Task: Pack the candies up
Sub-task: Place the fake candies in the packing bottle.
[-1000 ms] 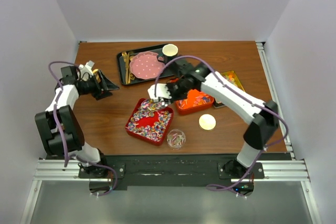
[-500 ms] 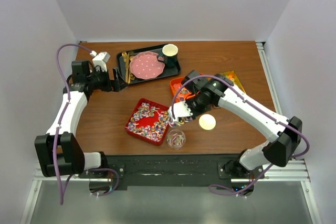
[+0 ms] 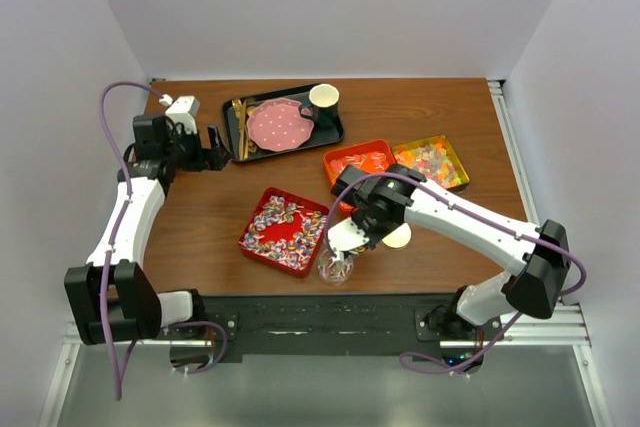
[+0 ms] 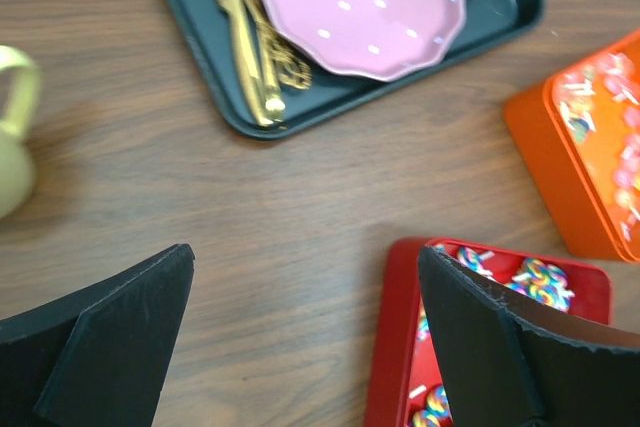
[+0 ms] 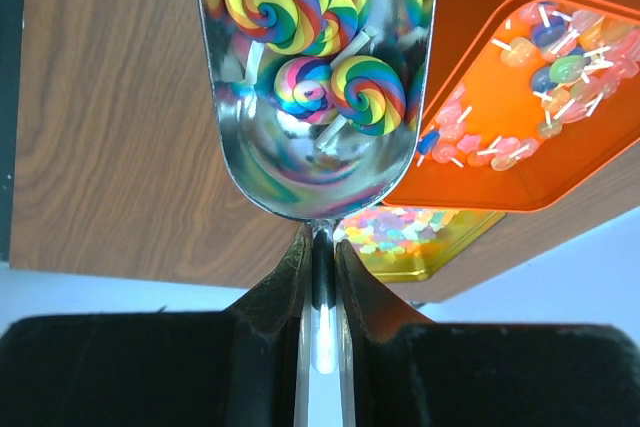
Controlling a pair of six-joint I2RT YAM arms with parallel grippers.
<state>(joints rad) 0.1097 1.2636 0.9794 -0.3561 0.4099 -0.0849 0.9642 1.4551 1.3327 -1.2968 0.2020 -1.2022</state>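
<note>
No writing to note. Checked all three views: no lettering, label, brand mark, number or sign could be read on anything.
</note>
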